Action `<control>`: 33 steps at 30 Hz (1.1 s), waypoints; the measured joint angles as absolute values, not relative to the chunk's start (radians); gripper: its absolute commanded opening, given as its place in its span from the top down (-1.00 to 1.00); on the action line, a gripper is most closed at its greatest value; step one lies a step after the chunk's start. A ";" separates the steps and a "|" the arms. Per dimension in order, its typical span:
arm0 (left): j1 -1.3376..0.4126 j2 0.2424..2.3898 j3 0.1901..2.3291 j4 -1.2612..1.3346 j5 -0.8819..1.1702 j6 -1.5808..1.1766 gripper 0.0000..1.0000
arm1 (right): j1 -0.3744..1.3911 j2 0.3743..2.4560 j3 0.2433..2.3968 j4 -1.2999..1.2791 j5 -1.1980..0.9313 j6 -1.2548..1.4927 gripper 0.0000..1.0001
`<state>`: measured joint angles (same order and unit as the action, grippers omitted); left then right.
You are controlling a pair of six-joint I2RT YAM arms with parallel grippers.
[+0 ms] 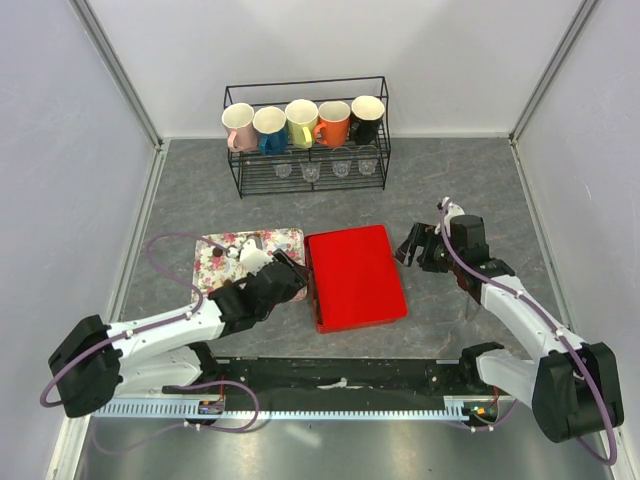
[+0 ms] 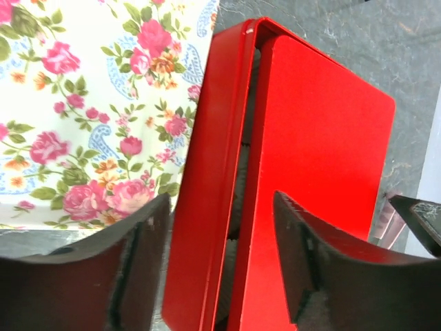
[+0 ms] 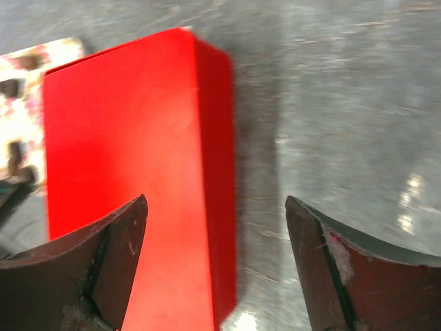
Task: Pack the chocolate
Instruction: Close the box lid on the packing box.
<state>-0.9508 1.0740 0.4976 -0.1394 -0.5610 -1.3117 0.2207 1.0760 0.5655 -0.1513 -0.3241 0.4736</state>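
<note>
A red box (image 1: 355, 277) lies in the middle of the table with its lid (image 2: 324, 124) on, slightly askew. A narrow gap along its left side (image 2: 242, 172) shows dark crinkled shapes inside. A few dark chocolates (image 3: 10, 87) lie on the floral tray (image 1: 222, 262) left of the box. My left gripper (image 1: 297, 271) is open and empty, its jaws either side of the box's left edge (image 2: 220, 200). My right gripper (image 1: 406, 249) is open and empty over the box's right edge (image 3: 215, 201).
A black wire rack (image 1: 306, 150) at the back holds several coloured mugs and small glasses. White walls enclose the table on three sides. The arm bases sit on a rail (image 1: 340, 385) at the near edge.
</note>
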 measured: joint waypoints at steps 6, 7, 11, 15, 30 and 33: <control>-0.887 1.019 0.464 -0.160 -0.512 -1.286 -0.04 | 0.221 1.057 0.590 -0.252 -0.160 0.454 -0.47; -0.876 1.017 0.457 -0.164 -0.506 -1.284 -0.01 | 0.221 1.059 0.592 -0.265 -0.139 0.450 -0.43; -0.833 1.029 0.445 -0.183 -0.470 -1.268 0.06 | 0.221 1.087 0.594 -0.294 -0.089 0.435 -0.32; -0.793 1.095 0.446 -0.175 -0.426 -1.238 0.07 | 0.233 1.148 0.601 -0.310 -0.077 0.422 -0.32; -0.804 1.370 0.575 -0.126 -0.265 -1.130 0.09 | 0.405 1.294 0.664 -0.304 -0.061 0.405 -0.34; -0.814 1.392 0.594 -0.127 -0.271 -1.112 0.09 | 0.410 1.295 0.669 -0.310 -0.032 0.399 -0.34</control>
